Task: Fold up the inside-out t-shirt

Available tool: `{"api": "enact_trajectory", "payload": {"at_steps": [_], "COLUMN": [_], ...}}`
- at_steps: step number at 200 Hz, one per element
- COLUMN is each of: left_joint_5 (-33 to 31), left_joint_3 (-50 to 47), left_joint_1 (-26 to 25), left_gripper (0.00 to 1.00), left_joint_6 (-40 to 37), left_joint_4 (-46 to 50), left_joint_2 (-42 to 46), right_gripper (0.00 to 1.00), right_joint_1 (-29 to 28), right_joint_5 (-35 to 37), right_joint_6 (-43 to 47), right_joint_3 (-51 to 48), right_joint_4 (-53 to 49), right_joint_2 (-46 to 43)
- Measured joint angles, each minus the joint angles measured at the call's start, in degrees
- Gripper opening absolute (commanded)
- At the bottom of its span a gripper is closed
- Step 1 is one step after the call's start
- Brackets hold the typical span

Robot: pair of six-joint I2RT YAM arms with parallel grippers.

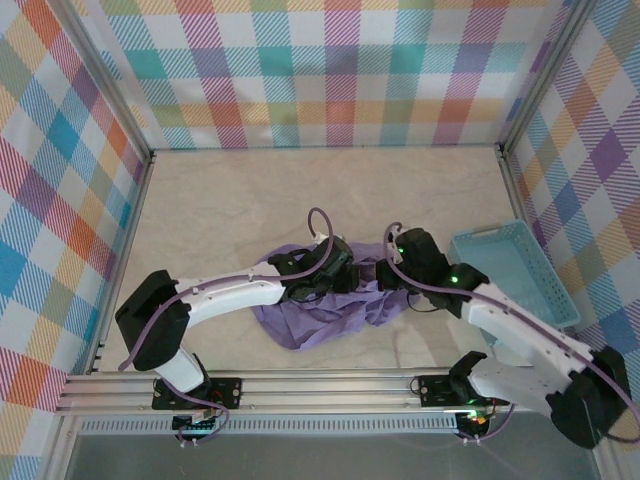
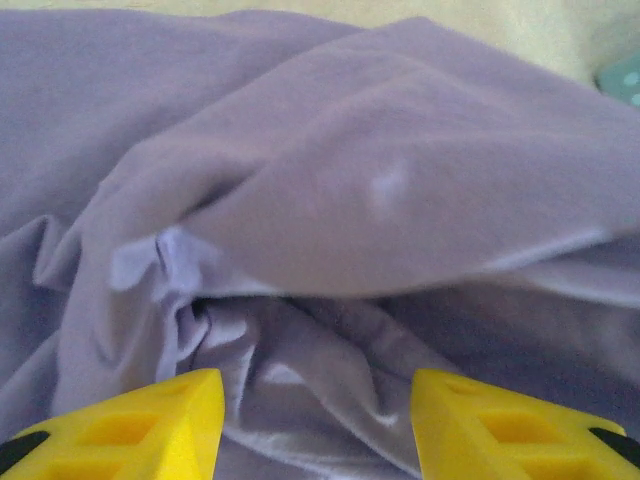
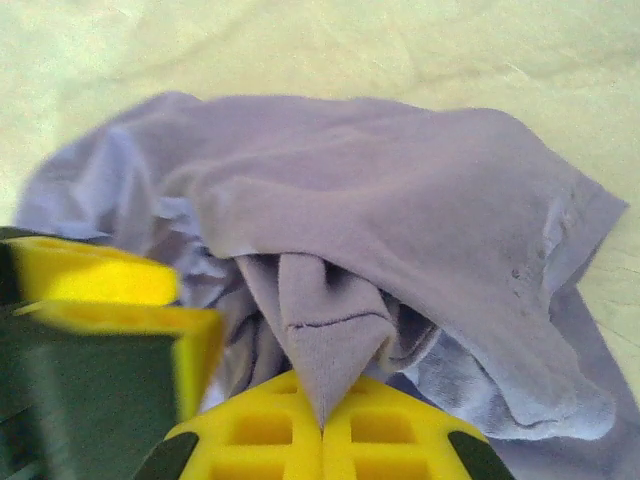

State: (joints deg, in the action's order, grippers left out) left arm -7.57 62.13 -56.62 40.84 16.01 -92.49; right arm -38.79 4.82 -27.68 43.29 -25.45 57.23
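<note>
1. When this moment was taken, your t-shirt (image 1: 320,315) lay in a crumpled purple heap on the table (image 1: 240,200), near the front edge and roughly midway between the two arms.
2. You had both claws raised above that heap, close to one another, the left claw (image 1: 348,272) over its middle and the right claw (image 1: 385,275) at its right end.
3. Your right claw was closed tight. In the right wrist view its yellow fingertips (image 3: 270,430) met, and a pointed fold of the shirt was pinched between them, rising from the grip into the bunched cloth above.
4. Your left claw stood partly open. In the left wrist view its two yellow fingers (image 2: 150,420) were well apart, with rumpled cloth lying in the gap and beyond it; nothing was clamped between them.
5. Folds of the shirt were piled over one another, and a paler seam edge showed among the creases in the left wrist view.
6. You had a light blue basket (image 1: 487,233) sitting on the table to the right, beside the right arm and apart from the shirt.
</note>
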Motion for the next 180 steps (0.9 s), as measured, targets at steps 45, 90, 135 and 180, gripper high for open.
{"api": "enact_trajectory", "payload": {"at_steps": [45,90,135,180], "left_joint_5": [0.61,0.48,-3.23,-7.56], "left_joint_3": [2.99,6.64,5.18,-7.21], "left_joint_1": [0.00,-0.24,-3.32,-10.78], "left_gripper": [0.51,0.22,0.00,0.00], "left_joint_6": [1.44,1.77,-0.24,-2.82], "left_joint_4": [1.66,4.09,4.07,-3.78], "left_joint_2": [-6.97,-13.00,-11.10,2.27], "right_gripper": [0.00,0.00,0.09,0.39], "right_joint_1": [-0.02,0.00,0.61,0.96], "right_joint_5": [-1.31,-1.09,4.52,5.81], "right_joint_6": [-4.52,-6.67,-10.97,-13.55], "right_joint_3": [-6.27,-8.92,-10.40,-12.26], "right_joint_4": [0.59,0.59,-2.21,-5.90], "right_joint_2": [-6.03,-6.71,-3.32,-0.83]}}
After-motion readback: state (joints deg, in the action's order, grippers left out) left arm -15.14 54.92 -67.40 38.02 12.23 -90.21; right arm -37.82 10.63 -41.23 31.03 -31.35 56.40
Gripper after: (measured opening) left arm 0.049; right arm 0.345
